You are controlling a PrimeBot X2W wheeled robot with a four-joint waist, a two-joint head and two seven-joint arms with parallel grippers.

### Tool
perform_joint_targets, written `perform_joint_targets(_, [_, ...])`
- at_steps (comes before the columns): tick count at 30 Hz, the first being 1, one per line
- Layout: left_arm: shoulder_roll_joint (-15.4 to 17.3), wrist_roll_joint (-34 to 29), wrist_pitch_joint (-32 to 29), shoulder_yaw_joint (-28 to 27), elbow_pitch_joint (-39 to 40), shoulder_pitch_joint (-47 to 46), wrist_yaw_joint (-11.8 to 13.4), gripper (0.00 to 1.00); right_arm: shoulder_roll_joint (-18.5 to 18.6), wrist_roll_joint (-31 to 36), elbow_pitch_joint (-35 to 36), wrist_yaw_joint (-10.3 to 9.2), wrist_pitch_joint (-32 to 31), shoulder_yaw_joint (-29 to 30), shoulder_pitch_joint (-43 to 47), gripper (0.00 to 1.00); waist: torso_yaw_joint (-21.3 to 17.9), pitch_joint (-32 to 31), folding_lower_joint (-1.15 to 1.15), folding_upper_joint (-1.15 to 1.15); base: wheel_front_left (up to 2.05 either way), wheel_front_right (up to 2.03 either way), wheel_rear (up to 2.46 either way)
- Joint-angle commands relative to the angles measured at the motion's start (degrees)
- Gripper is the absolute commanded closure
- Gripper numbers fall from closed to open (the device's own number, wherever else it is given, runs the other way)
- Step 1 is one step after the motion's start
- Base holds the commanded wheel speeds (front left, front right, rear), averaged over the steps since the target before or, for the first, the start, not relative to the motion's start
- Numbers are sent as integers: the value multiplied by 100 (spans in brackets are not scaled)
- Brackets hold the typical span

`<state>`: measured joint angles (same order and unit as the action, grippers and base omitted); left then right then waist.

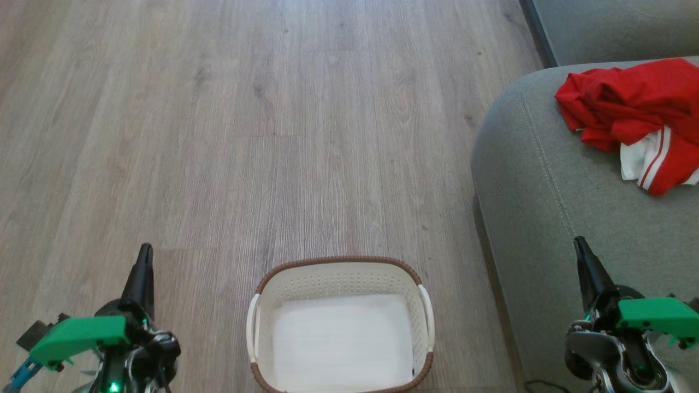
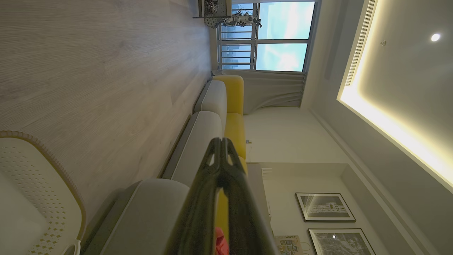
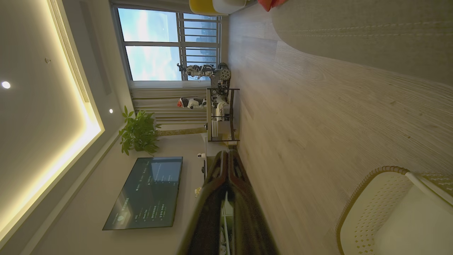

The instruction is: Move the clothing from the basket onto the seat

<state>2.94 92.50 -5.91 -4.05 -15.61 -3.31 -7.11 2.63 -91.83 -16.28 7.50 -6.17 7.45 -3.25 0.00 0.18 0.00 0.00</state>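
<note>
The red clothing (image 1: 636,112) lies crumpled on the grey-green seat (image 1: 551,180) at the right, its white striped panel facing the front; a corner of it shows red (image 3: 270,3) at the top of the right wrist view. On the floor at bottom centre stands the cream basket (image 1: 341,278) with nothing on its white base; it also shows in the wrist views (image 2: 32,177) (image 3: 375,198). My left gripper (image 1: 144,252) is shut over the floor, left of the basket. My right gripper (image 1: 580,243) is shut above the seat's front part, well short of the clothing.
Wooden floor (image 1: 273,120) stretches ahead and to the left. The sofa's yellow back cushions (image 2: 235,117) run along the wall. Far off stand a shelf rack (image 3: 221,115), a potted plant (image 3: 138,132) and a wall screen (image 3: 145,193).
</note>
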Motion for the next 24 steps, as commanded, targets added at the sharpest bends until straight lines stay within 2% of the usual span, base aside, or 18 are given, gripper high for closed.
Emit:
perform_joint_targets(1, [34, 10, -16, -195, 156, -284, -37, 100, 25, -34, 225, -1, -32, -93, -294, 100, 0, 0, 0, 0, 0, 0, 0])
perform_joint_targets(24, [23, -4, -29, -211, 156, -286, -37, 100, 25, -34, 225, -1, -32, -94, -294, 100, 0, 0, 0, 0, 0, 0, 0])
